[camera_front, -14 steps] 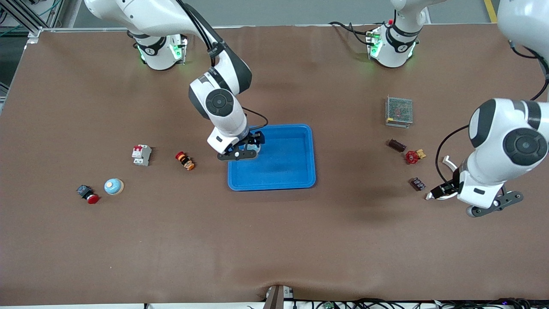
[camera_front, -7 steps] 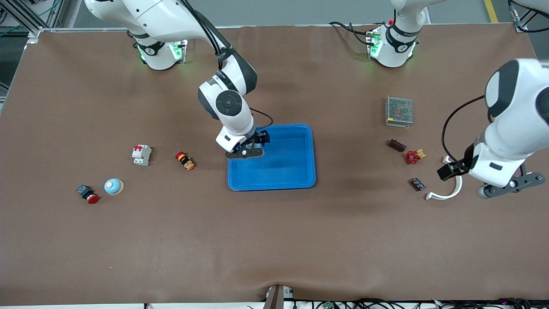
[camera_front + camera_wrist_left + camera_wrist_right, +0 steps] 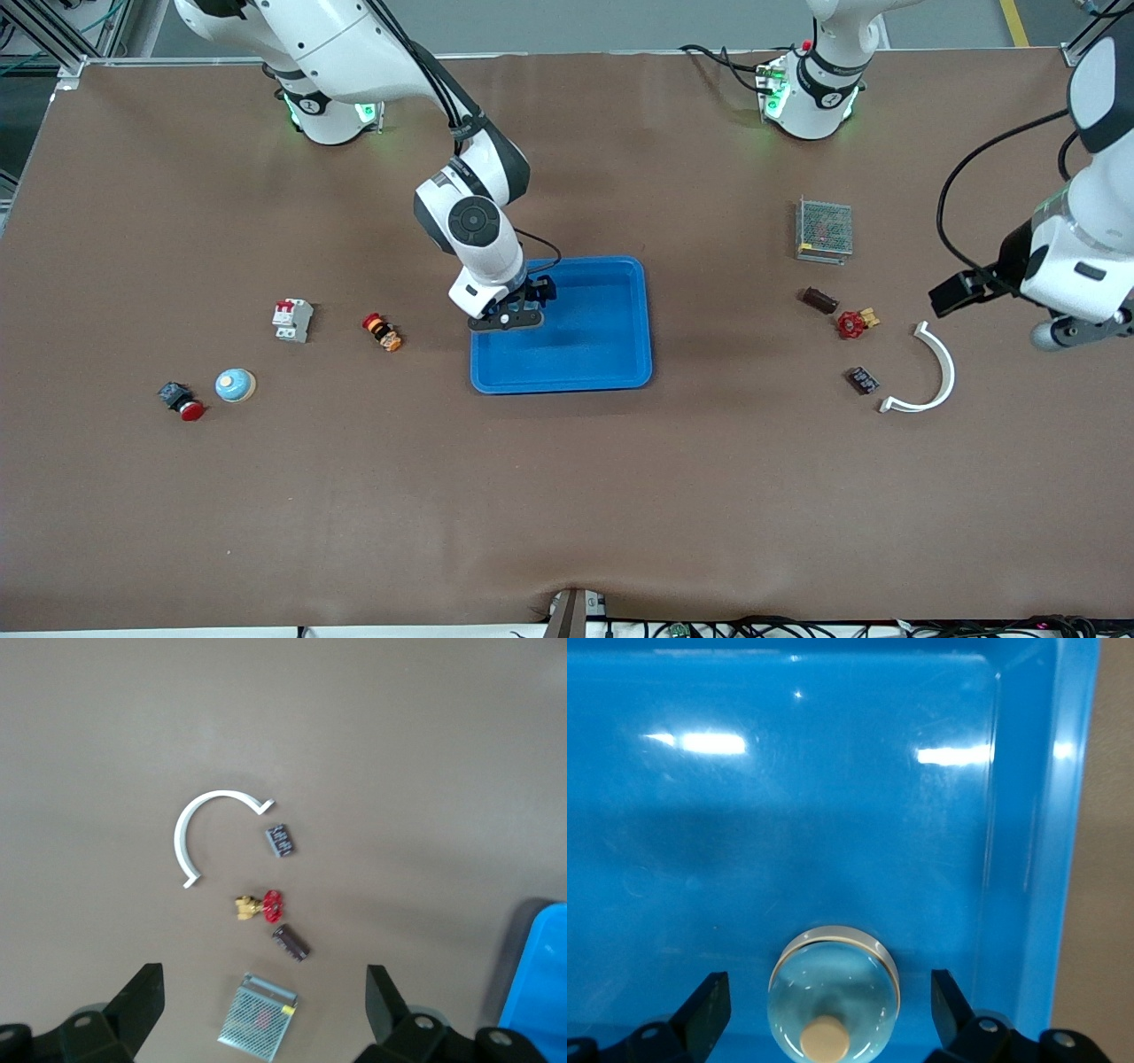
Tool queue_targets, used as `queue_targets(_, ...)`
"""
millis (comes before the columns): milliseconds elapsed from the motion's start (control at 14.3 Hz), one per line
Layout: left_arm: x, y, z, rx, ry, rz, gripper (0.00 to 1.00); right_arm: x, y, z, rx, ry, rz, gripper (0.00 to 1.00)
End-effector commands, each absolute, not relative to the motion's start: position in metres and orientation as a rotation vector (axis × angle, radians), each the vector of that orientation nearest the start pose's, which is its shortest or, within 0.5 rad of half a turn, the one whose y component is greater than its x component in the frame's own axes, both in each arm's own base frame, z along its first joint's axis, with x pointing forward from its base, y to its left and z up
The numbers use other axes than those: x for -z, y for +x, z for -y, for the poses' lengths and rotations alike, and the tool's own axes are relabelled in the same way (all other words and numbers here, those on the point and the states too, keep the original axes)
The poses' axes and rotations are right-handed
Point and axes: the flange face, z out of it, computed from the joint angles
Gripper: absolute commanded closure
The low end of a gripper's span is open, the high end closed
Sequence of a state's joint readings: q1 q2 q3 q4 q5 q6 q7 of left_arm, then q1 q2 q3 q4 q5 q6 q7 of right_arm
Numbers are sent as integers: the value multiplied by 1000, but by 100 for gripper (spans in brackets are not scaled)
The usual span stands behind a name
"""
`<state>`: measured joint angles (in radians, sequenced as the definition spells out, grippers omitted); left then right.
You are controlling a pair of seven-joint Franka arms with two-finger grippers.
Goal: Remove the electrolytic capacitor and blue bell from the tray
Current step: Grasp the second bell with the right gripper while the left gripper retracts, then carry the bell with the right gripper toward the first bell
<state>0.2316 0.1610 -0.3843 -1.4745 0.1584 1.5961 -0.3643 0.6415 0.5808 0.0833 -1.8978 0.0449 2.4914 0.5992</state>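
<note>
Blue bell [image 3: 834, 995]: pale dome, tan knob, in tray [image 3: 1028, 815] | right pincer [image 3: 828, 1010] wide, empty

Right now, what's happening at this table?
The right gripper is down in the blue tray, open, its fingers on either side of a blue bell lying in the tray, not yet gripped. The left gripper is open and holds nothing, up over the left arm's end of the table, looking down on a white curved piece, a red valve and a dark capacitor.

Mesh box [image 3: 825, 229], white arc [image 3: 926, 374], breaker [image 3: 291, 319], perhaps a red valve [image 3: 852, 324].
</note>
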Motion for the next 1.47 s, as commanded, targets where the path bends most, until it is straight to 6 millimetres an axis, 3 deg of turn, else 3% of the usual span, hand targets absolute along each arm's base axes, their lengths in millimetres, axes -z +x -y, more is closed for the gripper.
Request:
queue_targets(0,-606,578,48,-29,-3067,208,0,-193,472,-421,-23,-3082,122,0)
queue_targets(489,-616,542,39,-40,-3099,31,0,-185,469,-423,-22,-3080,130,0)
queue_targets(768,-616,540,36,-47,-3100,33,0,-182,468,-421,-29,-3085,126,0)
queue_targets(1047,-610,551,36,-57,-3098,21,0,-183,469,-421,-29,-3085,126,42)
queue_targets(1257,-608,566,42,-69,-3090,5,0,-183,470,-419,-32,-3087,119,51)
queue_targets(1397,-621,569,45,-33,-3107,13,0,-191,473,-418,-29,-3085,111,54)
